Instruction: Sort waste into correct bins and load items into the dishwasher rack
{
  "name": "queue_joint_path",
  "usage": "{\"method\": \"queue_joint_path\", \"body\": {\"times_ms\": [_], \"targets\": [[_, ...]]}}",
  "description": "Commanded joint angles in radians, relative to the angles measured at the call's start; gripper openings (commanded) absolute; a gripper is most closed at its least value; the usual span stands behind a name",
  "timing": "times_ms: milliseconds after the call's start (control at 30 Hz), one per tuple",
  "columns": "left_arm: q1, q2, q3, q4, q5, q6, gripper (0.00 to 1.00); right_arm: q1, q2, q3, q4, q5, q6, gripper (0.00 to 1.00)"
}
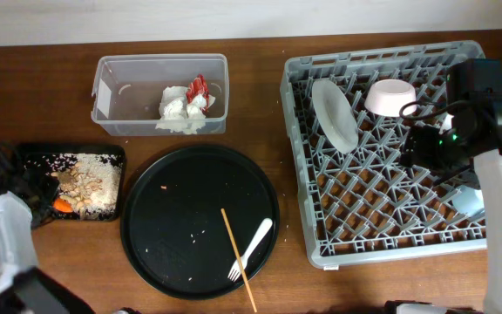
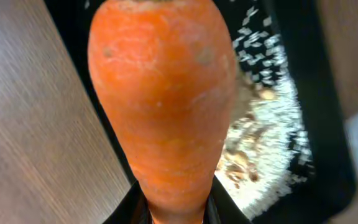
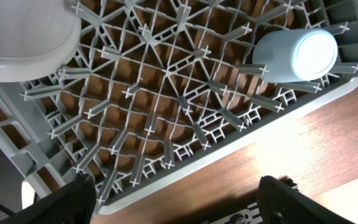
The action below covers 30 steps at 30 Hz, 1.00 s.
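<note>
Brown wooden counter (image 1: 260,61) carries the clear tub (image 1: 133,100) up top, small black tray (image 1: 68,147) left, round black tray (image 1: 190,201) centre, grey rack (image 1: 382,187) right.

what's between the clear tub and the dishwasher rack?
Only bare wooden tabletop separates the clear tub from the dishwasher rack; the overhead view shows it.

There is one grey rack (image 1: 373,202), and in it one white plate (image 1: 333,114), one cream bowl (image 1: 391,97) and one light blue cup (image 3: 297,55). Beside the rack are one clear tub (image 1: 116,98) and two black trays, a small rectangular tray (image 1: 33,157) and a large round tray (image 1: 181,209). There are also one crumpled napkin (image 1: 179,113), one red wrapper (image 1: 199,87), one carrot (image 2: 163,106), one white fork (image 1: 251,249) and one thin wooden stick (image 1: 236,255).
</note>
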Motion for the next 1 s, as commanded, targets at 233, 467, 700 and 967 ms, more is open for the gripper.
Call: {"method": "queue_joint_path", "body": {"times_ms": [233, 467, 700, 967], "targets": [[0.003, 0.125, 0.014, 0.078, 0.002, 0.005, 0.46, -0.004, -0.003, 0.000, -0.006, -0.005, 0.001, 0.86], [-0.009, 0.121, 0.018, 0.065, 0.167, 0.018, 0.69, -0.004, -0.003, 0.000, -0.006, -0.051, -0.022, 0.92], [-0.371, 0.045, 0.018, -0.133, 0.198, 0.262, 0.76, 0.020, -0.003, 0.000, -0.004, -0.372, -0.217, 1.00], [-0.587, 0.045, 0.016, -0.372, 0.061, 0.279, 0.85, 0.645, -0.003, -0.108, 0.164, -0.369, -0.032, 0.99]]}}
